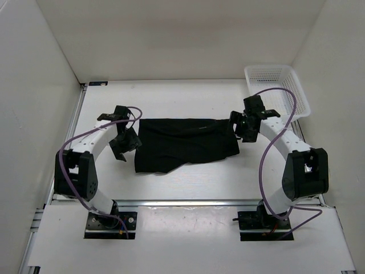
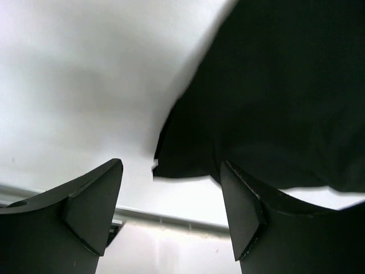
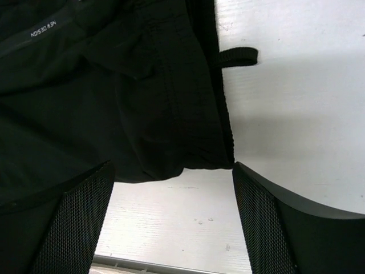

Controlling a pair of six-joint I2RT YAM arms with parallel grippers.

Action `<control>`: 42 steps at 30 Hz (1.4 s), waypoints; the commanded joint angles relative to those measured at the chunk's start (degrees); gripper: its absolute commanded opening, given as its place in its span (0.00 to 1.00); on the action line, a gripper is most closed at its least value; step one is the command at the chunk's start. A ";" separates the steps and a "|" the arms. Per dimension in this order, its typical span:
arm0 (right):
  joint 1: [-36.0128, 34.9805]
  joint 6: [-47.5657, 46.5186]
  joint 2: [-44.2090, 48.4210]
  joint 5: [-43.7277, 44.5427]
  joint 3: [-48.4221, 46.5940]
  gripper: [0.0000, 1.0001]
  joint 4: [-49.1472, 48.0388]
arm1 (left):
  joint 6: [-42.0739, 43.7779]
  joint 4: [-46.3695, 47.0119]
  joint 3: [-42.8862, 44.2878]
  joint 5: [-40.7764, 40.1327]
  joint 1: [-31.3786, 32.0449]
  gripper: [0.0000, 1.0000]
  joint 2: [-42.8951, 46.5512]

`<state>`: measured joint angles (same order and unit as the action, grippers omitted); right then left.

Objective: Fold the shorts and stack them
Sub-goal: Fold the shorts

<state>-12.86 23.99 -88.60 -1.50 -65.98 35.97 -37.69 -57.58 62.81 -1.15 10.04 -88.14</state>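
Shorts: the plain black, wide-legged soft fabric shorts (image 1: 185,142) lie spread almost flat in the middle of the white table (image 1: 188,188), between the two arms. The near left part hangs lower than the near right part.
Left gripper: the black two-finger left gripper (image 1: 124,141) is wide open and holds nothing. It stands just beside the left edge of the shorts, and in its wrist view a corner of the fabric shows between the fingers.
Right gripper: the black two-finger right gripper (image 1: 240,130) is also wide open and empty, at the right edge. Its wrist view shows a hem corner between the mesh-faced fingers, with a small black fabric loop (image 3: 238,56) and a small white printed label (image 3: 44,27) further in.
Contact: I cannot tell if any finger touches the cloth.
Step in hand: it seems to be the grasp of both ends for the first fold.
Doing it well: each gripper should go low to the table, pass one finger under the edge and take all the layers together, not only the top one. Both should close at a matching place on each side, so the fold line comes straight.
Risk: a shallow pinch can slip, and a pull to the side can wrinkle the middle.
Basket: the white plastic mesh basket (image 1: 300,100) stands at the far right, well apart.
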 commanded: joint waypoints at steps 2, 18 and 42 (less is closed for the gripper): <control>0.12 0.89 1.67 -1.15 0.85 0.89 -1.78 | 2.53 6.15 3.55 -0.79 -2.13 0.82 -6.07; 2.23 5.18 -8.35 -0.79 2.24 1.00 -3.97 | 5.17 7.48 6.45 2.55 -2.13 0.86 -12.84; 9.52 16.71 -12.31 -8.18 9.82 0.03 -17.35 | 6.23 6.87 9.70 2.03 -2.13 0.85 -15.66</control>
<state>-3.09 41.19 -100.66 -15.57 -55.18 16.16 -31.92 -50.81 70.89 0.67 7.99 -103.77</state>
